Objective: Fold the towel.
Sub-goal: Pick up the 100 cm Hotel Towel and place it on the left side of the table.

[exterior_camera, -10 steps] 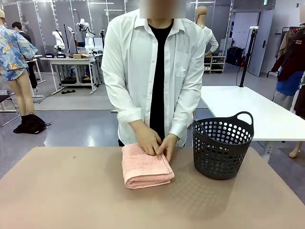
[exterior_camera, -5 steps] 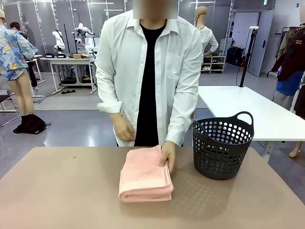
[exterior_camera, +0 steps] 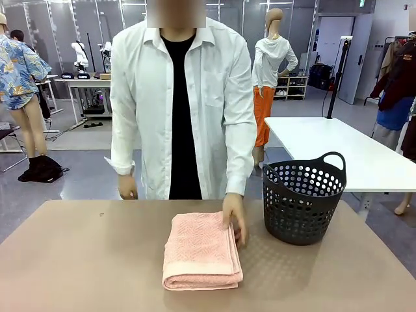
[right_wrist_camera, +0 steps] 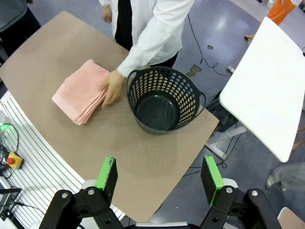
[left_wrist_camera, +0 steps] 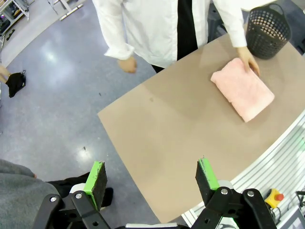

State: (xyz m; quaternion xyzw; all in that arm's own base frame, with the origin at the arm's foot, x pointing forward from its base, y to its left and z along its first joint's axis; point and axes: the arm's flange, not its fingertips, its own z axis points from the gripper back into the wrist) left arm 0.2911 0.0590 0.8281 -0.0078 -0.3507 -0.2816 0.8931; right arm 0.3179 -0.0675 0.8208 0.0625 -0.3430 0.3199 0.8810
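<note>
- The towel (exterior_camera: 202, 250) is a salmon-pink terry rectangle with a zigzag weave, folded into a thick stack of layers, lying flat on the tan table (exterior_camera: 78, 260) just beside the basket (exterior_camera: 303, 198).
- The basket is dark plastic, round, perforated, with loop handles, and stands upright.
- A person's hand (exterior_camera: 234, 218) rests on the towel's edge nearest the basket, fingers pointing down.
- The left gripper (left_wrist_camera: 150, 177) hangs high above the table, released, holding nothing.
- The right gripper (right_wrist_camera: 159, 175) hangs high above the table, jaws wide and empty.
</note>
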